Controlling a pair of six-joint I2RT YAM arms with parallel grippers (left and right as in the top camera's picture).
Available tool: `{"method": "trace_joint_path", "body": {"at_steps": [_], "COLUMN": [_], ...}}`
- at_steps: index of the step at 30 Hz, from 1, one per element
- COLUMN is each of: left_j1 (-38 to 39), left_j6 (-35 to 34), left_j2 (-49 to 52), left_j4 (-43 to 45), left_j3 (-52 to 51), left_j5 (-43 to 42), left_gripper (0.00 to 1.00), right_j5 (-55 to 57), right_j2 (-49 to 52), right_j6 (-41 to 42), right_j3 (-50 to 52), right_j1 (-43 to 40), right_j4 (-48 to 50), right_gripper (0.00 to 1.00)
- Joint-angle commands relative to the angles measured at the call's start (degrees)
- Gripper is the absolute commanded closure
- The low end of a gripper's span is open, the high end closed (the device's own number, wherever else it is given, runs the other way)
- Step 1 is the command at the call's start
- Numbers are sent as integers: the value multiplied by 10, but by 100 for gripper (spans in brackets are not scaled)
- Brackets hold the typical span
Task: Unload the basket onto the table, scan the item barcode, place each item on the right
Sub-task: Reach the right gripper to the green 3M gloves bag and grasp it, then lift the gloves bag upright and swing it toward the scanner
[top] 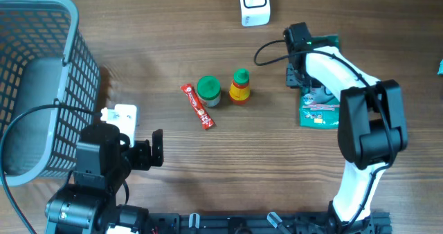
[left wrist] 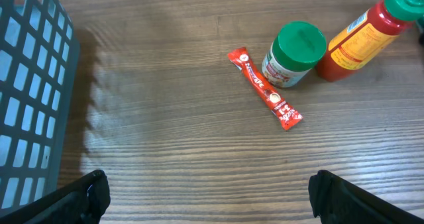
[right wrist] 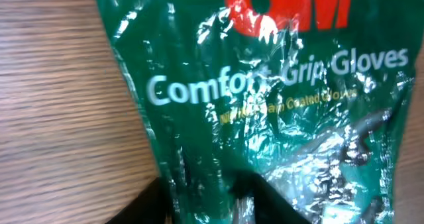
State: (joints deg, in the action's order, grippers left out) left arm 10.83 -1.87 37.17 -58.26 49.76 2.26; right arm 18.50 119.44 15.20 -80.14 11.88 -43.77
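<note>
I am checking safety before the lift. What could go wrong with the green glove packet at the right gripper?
The glove packet is shiny, crinkled film, so it may slip from the right gripper. No barcode shows on the visible face, so it may reach the scanner wrongly turned.

a red sachet [left wrist: 265, 88] is seen lying flat on the wooden worktop [left wrist: 165, 118], just beside a green-lidded jar [left wrist: 295, 55]. a red bottle [left wrist: 358, 44] is set next to the jar. a grey basket [left wrist: 30, 98] is cut off at the left. the left hand [left wrist: 211, 201] is held open, its fingertips [left wrist: 83, 197] set wide apart.
</note>
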Motion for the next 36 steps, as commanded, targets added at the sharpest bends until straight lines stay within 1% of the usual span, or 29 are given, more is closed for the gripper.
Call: {"method": "trace_joint_path", "body": {"at_steps": [1, 2, 6, 11, 17, 23, 26, 30, 36], "left_j1": [3, 3, 3, 3, 3, 3, 3, 3, 3], "left_j6": [-5, -5, -5, -5, -5, -5, -5, -5, -5], "left_j2": [-3, -3, -3, -3, -3, -3, -3, -3, -3], "left_j4": [2, 2, 2, 2, 2, 2, 2, 2, 2], "left_j3": [-3, -3, -3, -3, -3, -3, -3, -3, -3], "left_j5": [-3, -3, -3, -3, -3, -3, -3, -3, -3], "left_gripper": [0, 0, 0, 0, 0, 0, 0, 0, 0], "right_j5": [-38, -76, -188, -268, -380, -498, -566, -656, -674], "right_j2": [41, 41, 41, 22, -56, -129, -151, -157, -156], "right_j6": [-3, -3, -47, -64, -107, -110, -122, -129, -137], "right_j3": [46, 46, 42, 19, 6, 6, 6, 7, 31], "right_j1": [-26, -30, -33, -33, -33, -33, -34, -40, -48], "right_j4": [-6, -6, -11, -50, -69, -93, -106, -118, -113], "right_gripper": [88, 96, 96, 96, 96, 96, 96, 96, 96]}}
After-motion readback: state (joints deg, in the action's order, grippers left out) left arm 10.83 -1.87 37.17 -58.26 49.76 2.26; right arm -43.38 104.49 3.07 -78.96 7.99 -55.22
